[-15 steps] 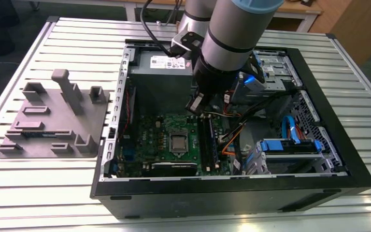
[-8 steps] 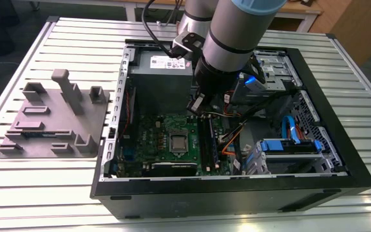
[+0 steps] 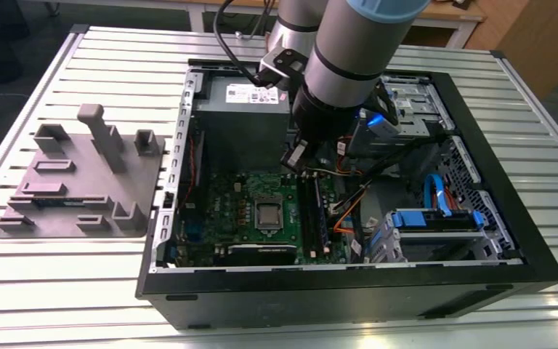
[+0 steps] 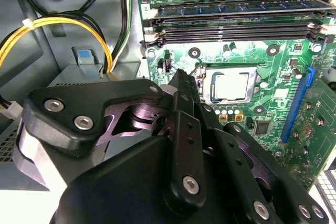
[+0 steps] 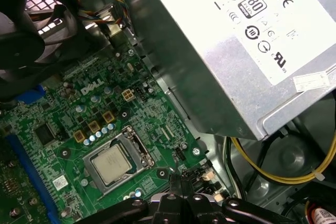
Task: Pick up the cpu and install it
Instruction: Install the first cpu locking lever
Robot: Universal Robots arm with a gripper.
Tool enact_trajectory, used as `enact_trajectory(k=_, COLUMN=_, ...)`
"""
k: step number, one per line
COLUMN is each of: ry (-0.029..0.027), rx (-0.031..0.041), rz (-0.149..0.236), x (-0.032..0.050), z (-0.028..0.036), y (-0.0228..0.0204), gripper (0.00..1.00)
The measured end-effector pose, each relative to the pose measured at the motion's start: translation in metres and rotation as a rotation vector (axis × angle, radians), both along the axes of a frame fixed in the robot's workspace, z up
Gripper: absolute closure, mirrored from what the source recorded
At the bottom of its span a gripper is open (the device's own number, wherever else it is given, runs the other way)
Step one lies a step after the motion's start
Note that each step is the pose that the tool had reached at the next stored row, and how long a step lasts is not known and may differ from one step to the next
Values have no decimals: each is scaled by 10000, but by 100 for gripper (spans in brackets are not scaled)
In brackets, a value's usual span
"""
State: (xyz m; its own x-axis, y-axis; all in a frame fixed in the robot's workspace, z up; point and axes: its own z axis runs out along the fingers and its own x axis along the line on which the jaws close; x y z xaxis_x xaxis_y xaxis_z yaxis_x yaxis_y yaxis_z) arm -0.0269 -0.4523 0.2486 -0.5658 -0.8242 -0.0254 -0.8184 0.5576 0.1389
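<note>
Slatted metal table carries the whole job, with the open computer case in the middle and a grey moulded tray at nine o'clock from it in the exterior view.

We judge the picking part done and the seating step in hand or just finished. The cpu lies flat in the motherboard socket, its silver top showing in both wrist views. The gripper hangs above the board at about twelve o'clock from the socket in the exterior view, apart from the chip. Its fingers are drawn together and carry nothing.

We cannot tell whether the socket's frame is latched over the chip. To our mind, any further work here calls for a straight, gentle approach. The socket sits close beside the memory slots, and yellow cables run along the case wall nearby.

As for what holds what, the case contains the green motherboard. The power supply sits at twelve o'clock from the socket, and the drive bays with blue tabs at three o'clock. The tray's recesses are too small for us to judge their contents, and no silver chip shows there.
</note>
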Motion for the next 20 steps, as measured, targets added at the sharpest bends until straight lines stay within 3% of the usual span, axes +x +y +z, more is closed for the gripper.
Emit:
enact_trajectory(k=13, ry=1, rx=60, rz=0, x=-1, z=-32, y=45, gripper=90)
enact_trajectory(k=20, ry=1, rx=139, rz=14, x=-3, z=-69, y=65, gripper=90)
